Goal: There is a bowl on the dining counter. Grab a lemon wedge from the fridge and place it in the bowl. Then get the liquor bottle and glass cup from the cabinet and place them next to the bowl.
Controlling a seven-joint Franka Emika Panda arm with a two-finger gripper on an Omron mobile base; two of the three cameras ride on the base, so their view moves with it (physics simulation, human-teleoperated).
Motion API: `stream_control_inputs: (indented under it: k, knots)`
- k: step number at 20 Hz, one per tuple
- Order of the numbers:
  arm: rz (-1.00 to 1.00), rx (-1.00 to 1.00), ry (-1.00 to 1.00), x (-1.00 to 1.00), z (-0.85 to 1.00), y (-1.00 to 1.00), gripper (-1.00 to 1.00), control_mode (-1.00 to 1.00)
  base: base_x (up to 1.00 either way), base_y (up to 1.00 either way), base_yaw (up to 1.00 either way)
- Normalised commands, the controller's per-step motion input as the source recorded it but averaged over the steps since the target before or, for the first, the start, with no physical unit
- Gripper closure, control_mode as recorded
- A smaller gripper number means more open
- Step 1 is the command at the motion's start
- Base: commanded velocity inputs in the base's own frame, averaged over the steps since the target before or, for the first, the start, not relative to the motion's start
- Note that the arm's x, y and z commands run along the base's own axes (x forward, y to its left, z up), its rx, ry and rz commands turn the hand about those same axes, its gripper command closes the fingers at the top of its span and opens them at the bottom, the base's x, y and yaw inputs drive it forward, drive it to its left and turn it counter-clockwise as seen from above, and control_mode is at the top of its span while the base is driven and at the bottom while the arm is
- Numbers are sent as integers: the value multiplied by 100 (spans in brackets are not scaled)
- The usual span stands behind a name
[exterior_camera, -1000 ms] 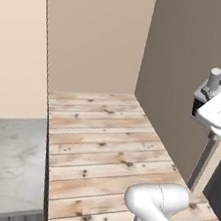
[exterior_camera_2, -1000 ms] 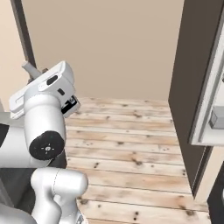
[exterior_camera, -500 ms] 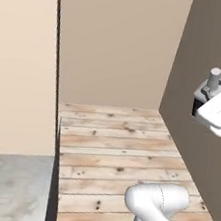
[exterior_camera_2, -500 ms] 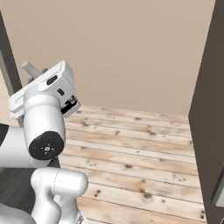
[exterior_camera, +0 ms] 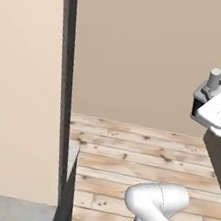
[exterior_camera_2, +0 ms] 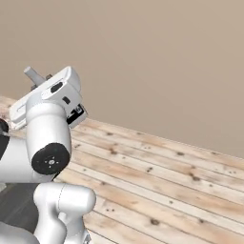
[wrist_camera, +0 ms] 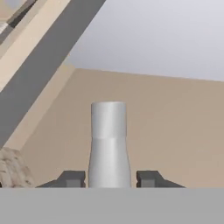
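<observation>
Room: beige wall (exterior_camera_2: 157,62), plank floor (exterior_camera_2: 162,176) | pincer (wrist_camera: 109,178) clenched on liquor bottle (wrist_camera: 109,144) | bottle neck juts along pincer axis, toward wall | bowl unseen

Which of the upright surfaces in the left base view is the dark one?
The narrow strip running from top to floor, edging the pale cream panel on the left; the back wall is plain tan.

Home interior: plank floor (exterior_camera: 146,153), beige walls (exterior_camera_2: 157,62).
</observation>
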Motion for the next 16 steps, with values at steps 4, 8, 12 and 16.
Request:
stream_control_inputs:
  k: [4,8,12,16]
  knots:
    - [0,0,0,0,0,0,100,100,100,-44,45]
    - [0,0,0,0,0,0,100,100,100,-48,45]
    - [0,0,0,0,0,0,100,100,100,-47,45]
    - [0,0,0,0,0,0,100,100,100,-43,46]
